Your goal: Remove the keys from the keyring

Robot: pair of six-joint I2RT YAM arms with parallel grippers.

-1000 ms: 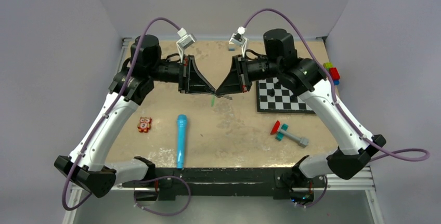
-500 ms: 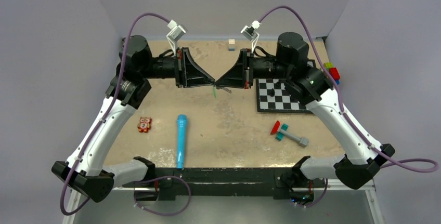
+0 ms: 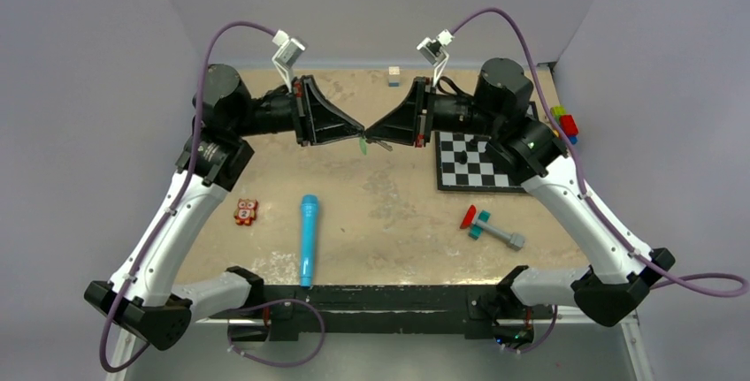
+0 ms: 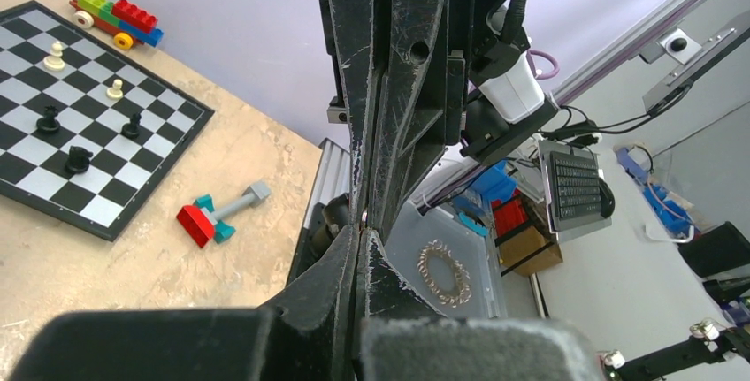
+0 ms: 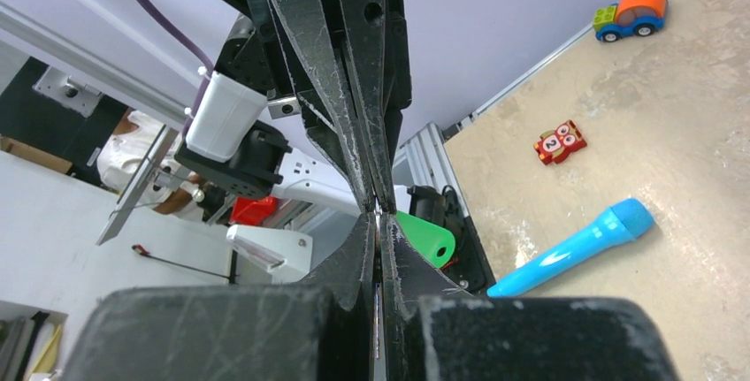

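Observation:
My two grippers meet tip to tip above the middle of the table. The left gripper (image 3: 360, 133) is shut, and a sliver of metal shows at its tips in the left wrist view (image 4: 363, 224). The right gripper (image 3: 371, 137) is shut on a thin flat metal piece, seen edge-on between its fingers (image 5: 378, 218); a grey key (image 3: 386, 144) juts out below its tips. A green key head (image 3: 363, 145) hangs under the meeting point and shows beside the right fingers (image 5: 426, 238). The ring itself is hidden between the fingertips.
A chessboard (image 3: 482, 162) with pieces lies at the right. A blue toy microphone (image 3: 308, 238), a red owl tile (image 3: 246, 211) and a red, teal and grey toy (image 3: 488, 227) lie nearer. Lego bricks (image 3: 563, 123) sit at the right edge and a small block (image 3: 394, 76) at the back.
Both grippers have risen and shifted toward the back of the table, staying tip to tip. The green key head still hangs below them.

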